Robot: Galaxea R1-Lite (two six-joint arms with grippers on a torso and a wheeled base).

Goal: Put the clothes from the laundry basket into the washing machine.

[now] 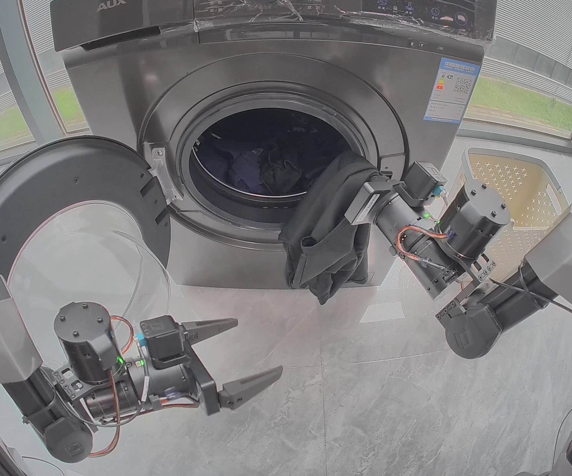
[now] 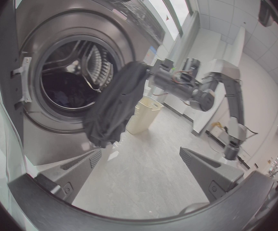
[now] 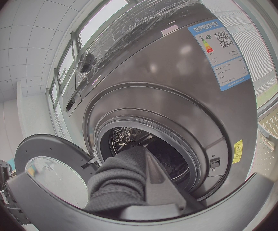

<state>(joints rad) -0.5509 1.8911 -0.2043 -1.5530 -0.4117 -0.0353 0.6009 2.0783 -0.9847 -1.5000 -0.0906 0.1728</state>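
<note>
A grey front-loading washing machine (image 1: 266, 67) stands ahead with its round door (image 1: 68, 186) swung open to the left. Dark clothes (image 1: 266, 160) lie inside the drum. My right gripper (image 1: 359, 190) is shut on a black garment (image 1: 326, 226) at the right rim of the drum opening; the cloth hangs down in front of the machine. The same black garment (image 2: 113, 106) drapes from that gripper (image 2: 147, 69) in the left wrist view, and it bunches around one finger (image 3: 158, 180) in the right wrist view. My left gripper (image 1: 246, 358) hovers low over the floor, open and empty.
A cream perforated laundry basket (image 1: 524, 193) stands to the right of the machine, behind my right arm. The grey tiled floor (image 1: 365, 378) stretches in front of the machine. Windows run behind the machine.
</note>
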